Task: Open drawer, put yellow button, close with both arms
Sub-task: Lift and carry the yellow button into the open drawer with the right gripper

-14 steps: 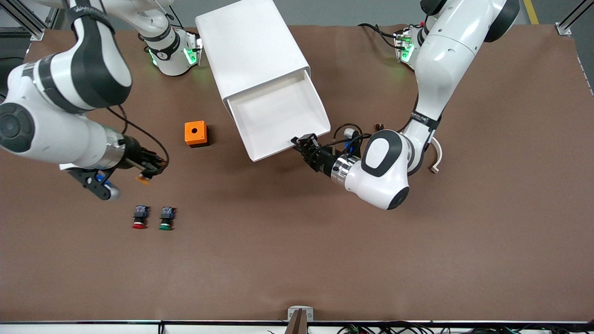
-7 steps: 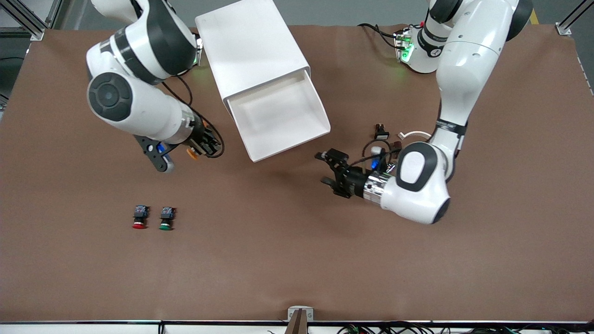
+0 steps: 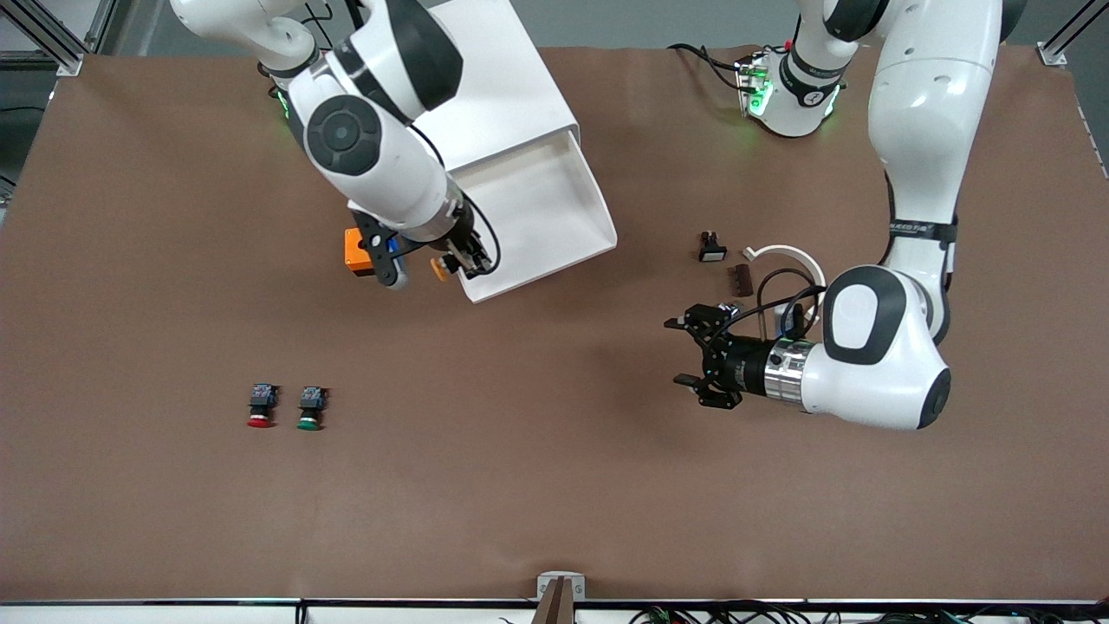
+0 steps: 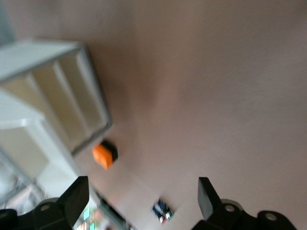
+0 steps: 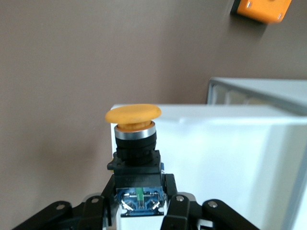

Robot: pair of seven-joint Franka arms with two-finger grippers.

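Gripping the yellow button [image 5: 135, 158] by its black-and-blue body, the right gripper [image 3: 457, 258] hangs over the front corner of the drawer [image 3: 528, 221] that lies toward the right arm's end of the table, the yellow cap poking out past the fingertips [image 5: 178, 203] and the white tray spreading just past the cap. That drawer stands pulled out of the white cabinet [image 3: 485, 82], with a small orange box [image 3: 355, 250] on the table beside it, close by the right wrist. Over bare table [image 3: 554, 485] well apart from the drawer, the left gripper [image 3: 693, 354] hangs with its jaws spread wide and nothing between them.
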